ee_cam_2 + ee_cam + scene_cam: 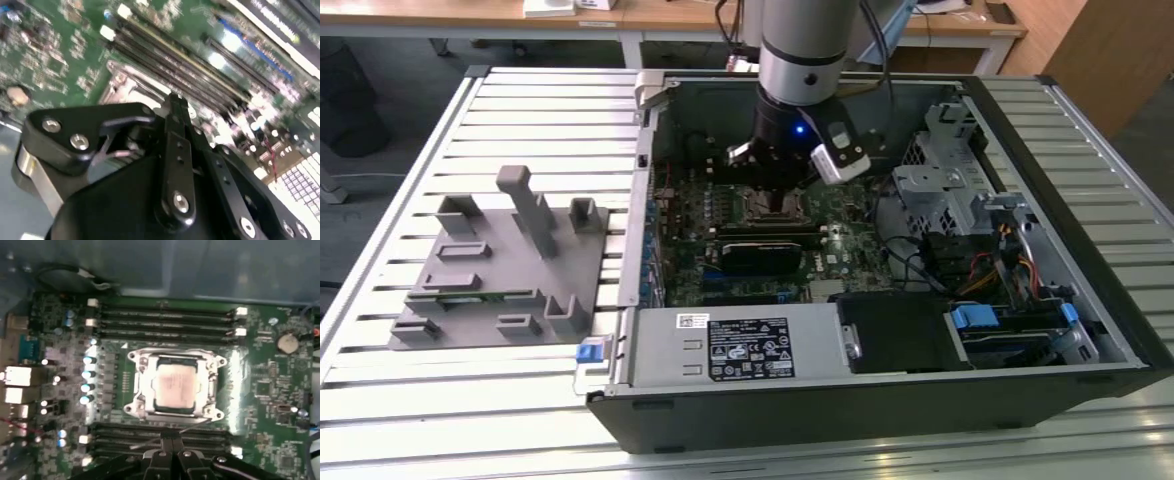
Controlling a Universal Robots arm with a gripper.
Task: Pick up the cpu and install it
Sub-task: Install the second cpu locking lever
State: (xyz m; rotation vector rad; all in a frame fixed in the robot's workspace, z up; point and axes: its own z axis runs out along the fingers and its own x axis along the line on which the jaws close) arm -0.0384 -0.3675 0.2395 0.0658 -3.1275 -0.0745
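In the exterior view the arm is reaching down into the open computer case (1067,330), which is lying on its side on the slatted tabletop (534,110). Its gripper (783,205) is hanging just above the green motherboard (847,235), over the socket area. A grey plastic fixture (500,265) is sitting on the tabletop towards the exterior view's left, close beside the case.

In the first wrist view the cpu (173,385) is lying flat in the metal socket frame (137,387) at the middle of the motherboard, its silver top facing up, between two banks of dark memory slots (165,320). The gripper (173,442) is showing near one side of the frame, its jaws pressed together and holding nothing, apart from the cpu. A round coin battery (288,343) is sitting on the board beyond the slots.

In the second wrist view the black gripper (176,102) is hovering close over the socket frame and the memory slots (190,75).
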